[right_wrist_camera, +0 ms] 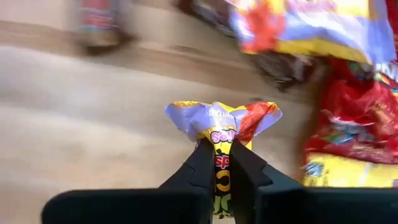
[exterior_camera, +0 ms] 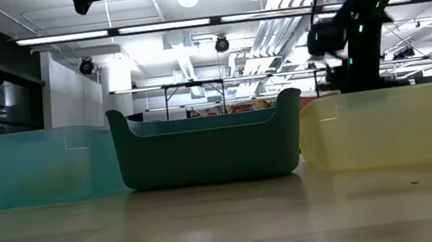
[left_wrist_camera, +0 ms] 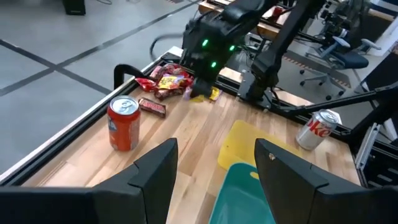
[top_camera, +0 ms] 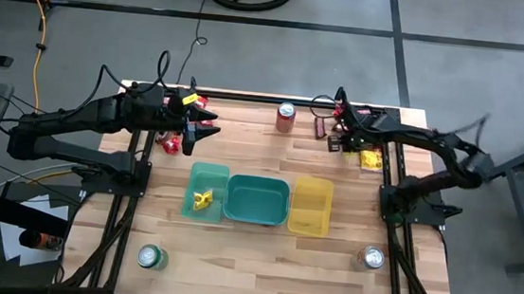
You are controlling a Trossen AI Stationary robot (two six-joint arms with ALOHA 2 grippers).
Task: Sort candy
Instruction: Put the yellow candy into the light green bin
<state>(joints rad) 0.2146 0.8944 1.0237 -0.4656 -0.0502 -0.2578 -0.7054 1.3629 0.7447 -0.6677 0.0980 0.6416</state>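
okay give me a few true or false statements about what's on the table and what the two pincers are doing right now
1. The right pincer is shut on a yellow packet. True.
2. The left pincer holds a red can. False: it is open and holds nothing; the red can stands on the table.
3. The green bin holds yellow candy. True.
4. The teal bin is full of candy. False: no candy shows in it.

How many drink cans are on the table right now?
3: a red can at the far edge near the middle, a green can at the near left, and a silver can at the near right. None looks hidden.
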